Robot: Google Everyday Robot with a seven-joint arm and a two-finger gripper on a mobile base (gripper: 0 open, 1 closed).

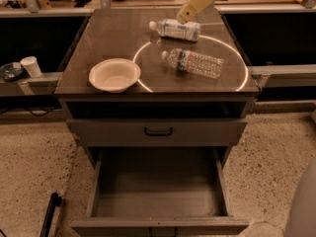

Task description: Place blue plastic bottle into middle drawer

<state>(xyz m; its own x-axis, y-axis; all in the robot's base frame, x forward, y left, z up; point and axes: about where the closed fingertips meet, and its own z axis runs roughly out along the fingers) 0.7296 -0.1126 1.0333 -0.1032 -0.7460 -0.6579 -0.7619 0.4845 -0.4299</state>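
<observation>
The blue plastic bottle (pixel 177 29), white-capped with a white and pale-blue label, lies on its side at the back of the cabinet top (pixel 113 38). My gripper (pixel 185 17) is a cream-coloured piece reaching down from the top edge of the camera view. Its tip hangs high above the cabinet top. Nothing shows held in it. The middle drawer (pixel 158 196) stands pulled out at the bottom of the cabinet, showing a bare grey floor.
A clear ribbed bottle (pixel 193 62) lies on its side in the middle of the top, inside a bright ring. A white bowl (pixel 114 75) sits front left. A shut drawer front with a black handle (pixel 158 131) is above the open drawer. A white cup (pixel 32 66) stands far left.
</observation>
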